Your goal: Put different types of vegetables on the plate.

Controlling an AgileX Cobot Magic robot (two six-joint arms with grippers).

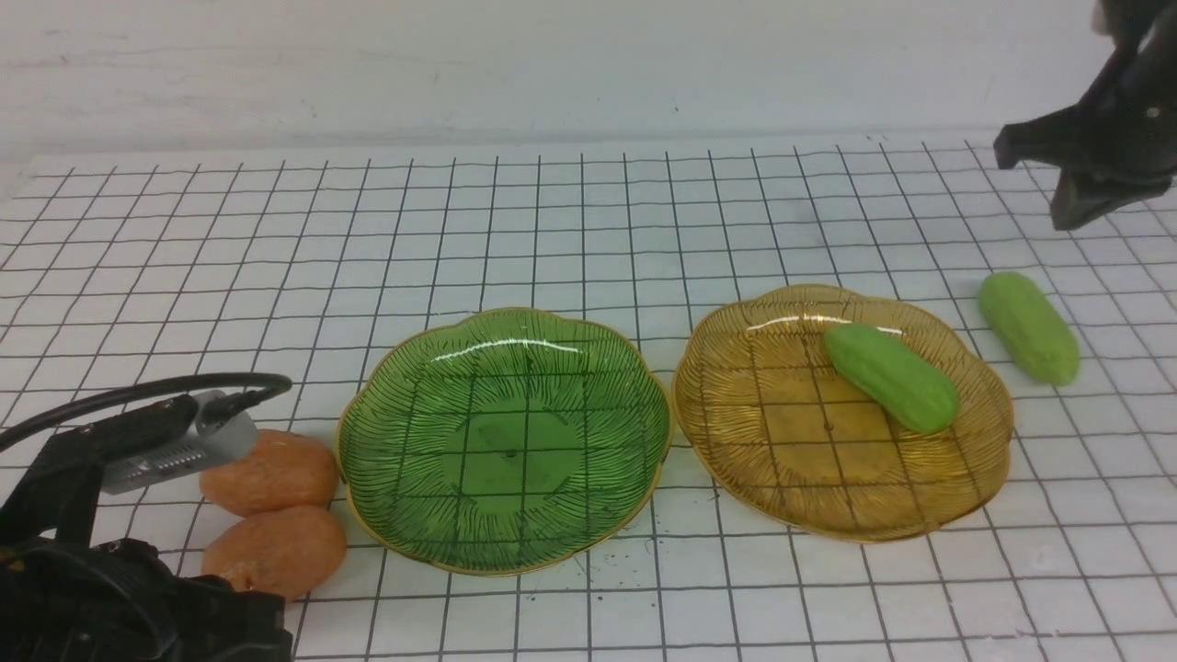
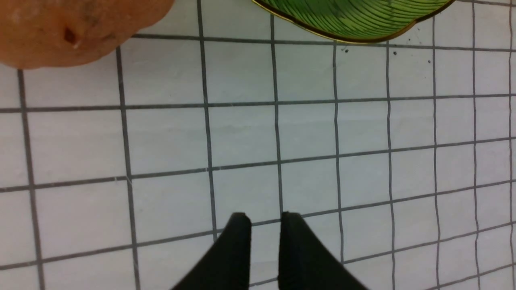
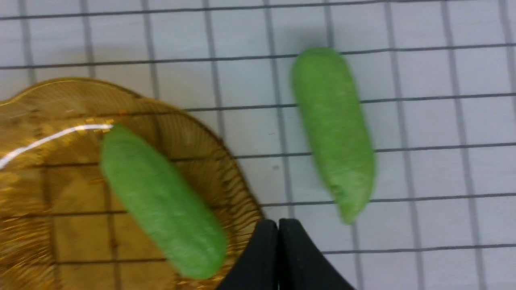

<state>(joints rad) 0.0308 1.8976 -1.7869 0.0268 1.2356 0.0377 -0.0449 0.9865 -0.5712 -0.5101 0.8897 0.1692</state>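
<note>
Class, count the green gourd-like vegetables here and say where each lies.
2. The first gourd lies on the amber plate; the second gourd lies on the gridded table, right of that plate. No others show.

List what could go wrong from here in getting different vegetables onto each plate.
1. The far potato and near potato seem to touch; the left gripper, jaws only narrowly apart, may shove one while taking the other.
2. The loose gourd lies beside the amber plate, where the plated gourd already sits; the shut right gripper might add it there, doubling one type.
</note>
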